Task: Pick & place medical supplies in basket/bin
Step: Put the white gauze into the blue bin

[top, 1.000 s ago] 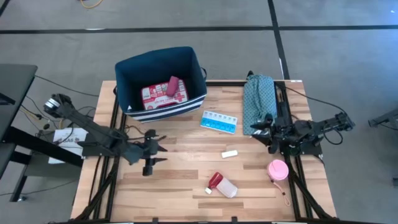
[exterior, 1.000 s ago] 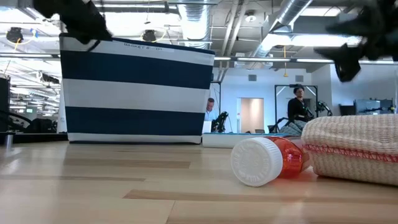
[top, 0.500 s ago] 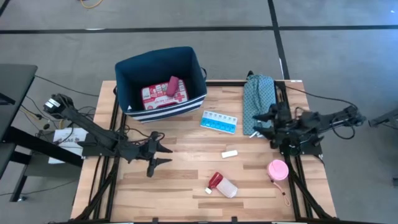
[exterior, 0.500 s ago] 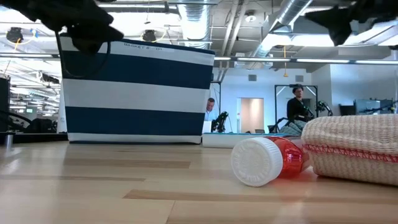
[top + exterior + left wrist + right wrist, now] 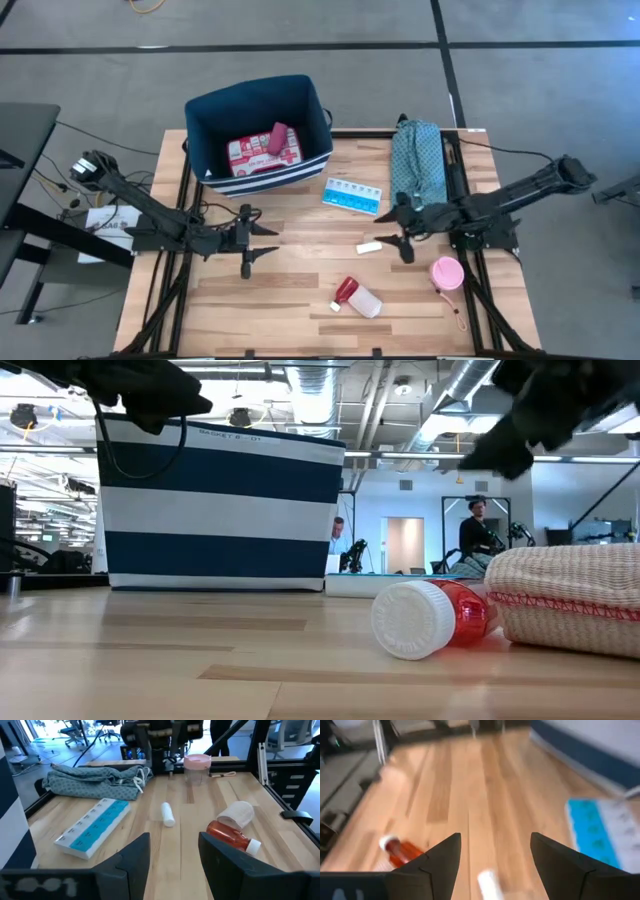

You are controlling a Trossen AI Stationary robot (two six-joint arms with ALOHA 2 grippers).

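White piece [image 5: 369, 246] is seen lying on the table [image 5: 300, 290], its long axis running roughly three to nine o'clock in the high view. Right gripper [image 5: 398, 231], spread and empty, hovers just beside it at two o'clock; left gripper [image 5: 256, 240], also spread, waits well apart at nine.

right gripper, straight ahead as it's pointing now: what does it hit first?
Most likely the small white piece. The right gripper, jaws open and empty, points across the table toward the left arm, and in its wrist view the piece sits just ahead between the fingers. Height is unclear, so it might pass over it.
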